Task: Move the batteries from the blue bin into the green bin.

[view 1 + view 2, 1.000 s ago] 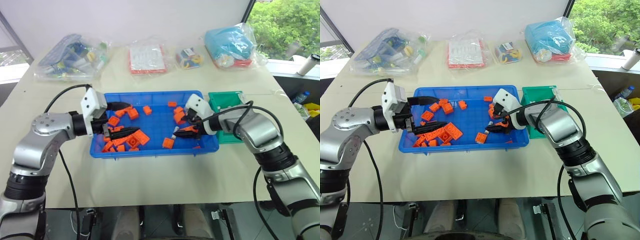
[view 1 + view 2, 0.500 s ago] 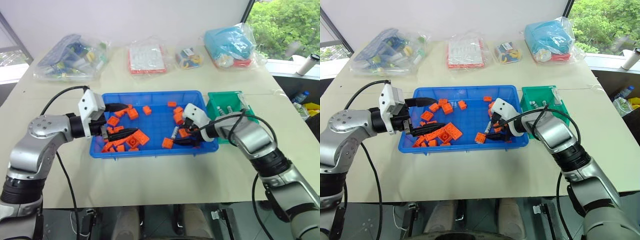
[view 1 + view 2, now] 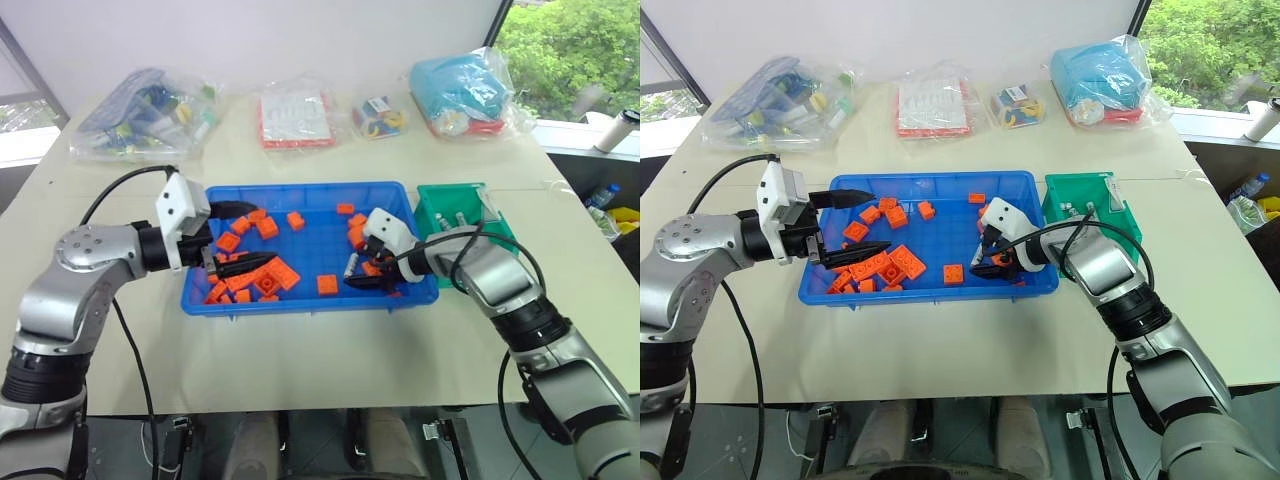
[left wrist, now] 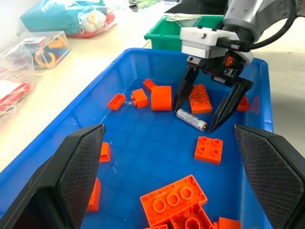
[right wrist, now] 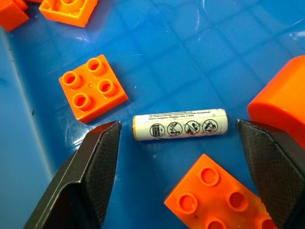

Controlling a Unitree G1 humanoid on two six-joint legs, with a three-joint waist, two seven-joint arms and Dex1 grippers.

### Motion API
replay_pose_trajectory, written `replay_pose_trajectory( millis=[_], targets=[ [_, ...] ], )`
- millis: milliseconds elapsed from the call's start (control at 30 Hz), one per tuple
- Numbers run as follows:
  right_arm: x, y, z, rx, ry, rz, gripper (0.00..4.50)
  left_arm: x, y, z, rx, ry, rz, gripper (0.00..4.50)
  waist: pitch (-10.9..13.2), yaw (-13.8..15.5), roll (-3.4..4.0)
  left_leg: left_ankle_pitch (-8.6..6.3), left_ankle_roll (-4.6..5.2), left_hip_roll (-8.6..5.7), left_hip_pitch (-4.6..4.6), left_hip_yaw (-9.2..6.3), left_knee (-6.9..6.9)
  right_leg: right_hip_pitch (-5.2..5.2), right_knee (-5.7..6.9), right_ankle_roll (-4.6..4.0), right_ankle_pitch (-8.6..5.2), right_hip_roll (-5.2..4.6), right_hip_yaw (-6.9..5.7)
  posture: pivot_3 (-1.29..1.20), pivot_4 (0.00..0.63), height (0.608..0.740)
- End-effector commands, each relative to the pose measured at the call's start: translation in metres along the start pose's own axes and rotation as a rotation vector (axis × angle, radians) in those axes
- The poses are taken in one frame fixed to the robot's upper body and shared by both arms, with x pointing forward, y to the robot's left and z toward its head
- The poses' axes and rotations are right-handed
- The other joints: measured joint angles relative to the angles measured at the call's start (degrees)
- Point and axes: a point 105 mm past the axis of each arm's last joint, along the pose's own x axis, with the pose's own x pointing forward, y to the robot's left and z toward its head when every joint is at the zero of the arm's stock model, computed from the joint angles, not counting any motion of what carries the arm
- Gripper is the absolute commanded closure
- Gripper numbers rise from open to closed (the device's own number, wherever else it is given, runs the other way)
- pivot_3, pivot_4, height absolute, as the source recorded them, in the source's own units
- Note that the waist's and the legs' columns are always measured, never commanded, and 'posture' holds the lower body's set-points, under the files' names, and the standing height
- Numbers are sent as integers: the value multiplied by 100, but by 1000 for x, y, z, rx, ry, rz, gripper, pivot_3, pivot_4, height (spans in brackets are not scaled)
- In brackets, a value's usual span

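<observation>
The right gripper hangs low in the blue bin, jaws spread and straddling a battery end to end, evidently lined up so a closing squeeze would catch it. The battery lies flat on the bin floor among orange bricks (a pale cylinder with printed symbols). The left gripper waits released over the bin's left end. The green bin stands just beside.

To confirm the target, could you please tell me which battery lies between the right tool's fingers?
The battery lying flat in the blue bin, beside the square four-stud brick; the others already sit in the green bin.
</observation>
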Motion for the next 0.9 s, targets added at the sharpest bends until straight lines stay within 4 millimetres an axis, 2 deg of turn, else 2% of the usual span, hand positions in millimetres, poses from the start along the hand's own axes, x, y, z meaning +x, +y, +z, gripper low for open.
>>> replay_pose_trajectory(
  millis=[33,133,200,233,333,400,467,533,600,700,800,867,900],
  targets=[
    [5,0,-2,0,14,5,568,-1,2,12,48,-31,4,0,-1,-2,-2,0,0,0,0,0,0,0,0,0,0,0,0,0,150,737],
    [8,3,1,-12,6,17,1303,-1,3,12,48,-31,5,0,-2,-9,-2,0,0,0,3,0,0,2,1,0,0,0,0,0,150,737],
    [8,5,3,-15,-2,23,2066,-1,3,11,48,-29,5,0,-2,-9,-2,0,0,1,3,0,-1,2,1,0,0,1,0,0,150,737],
    [8,6,5,-14,-6,23,2220,-1,2,11,47,-29,5,0,-2,-9,-2,0,0,1,3,0,-1,2,1,0,0,1,0,0,150,737],
    [-5,4,17,14,-53,18,2219,-1,2,11,47,-28,5,0,-2,-4,-2,0,0,1,3,0,-1,2,1,0,0,1,0,0,150,737],
    [-20,-2,31,45,-110,1,2219,-1,2,11,46,-28,5,0,-1,-3,-2,0,0,1,2,0,-1,2,1,0,0,0,0,0,150,737],
    [-50,-15,55,158,-242,-20,2219,-1,2,10,43,-29,5,0,0,3,-1,0,0,1,0,0,0,0,1,0,0,0,0,0,150,737],
    [-82,-35,66,258,-348,-80,2219,-1,2,9,40,-28,4,0,0,7,0,0,0,1,-1,0,1,0,1,0,1,-1,0,0,150,737],
    [-112,-55,59,307,-378,-182,2219,-1,2,7,35,-28,5,0,0,26,0,0,0,1,-1,-1,0,1,1,0,1,-1,-1,0,150,737],
    [-141,-68,44,388,-388,-267,2219,-1,2,5,28,-28,1,0,-2,88,-4,-1,1,0,0,-3,-6,3,-9,-1,0,-1,-5,0,150,737],
    [-157,-74,29,454,-388,-318,2219,0,2,3,21,-28,-9,0,-2,82,-3,-2,1,0,1,-1,-7,2,-8,-1,0,-2,-4,0,150,737],
    [-160,-78,6,500,-350,-376,2219,3,3,4,20,-32,-18,0,-2,85,-3,-1,1,0,2,-1,-7,2,-5,-1,0,-2,-3,0,150,737],
    [-161,-82,-7,540,-333,-417,1719,4,4,4,21,-35,-22,0,-2,85,-3,-1,1,0,2,-1,-6,2,-5,-1,0,-2,-3,0,150,737]
  ],
)
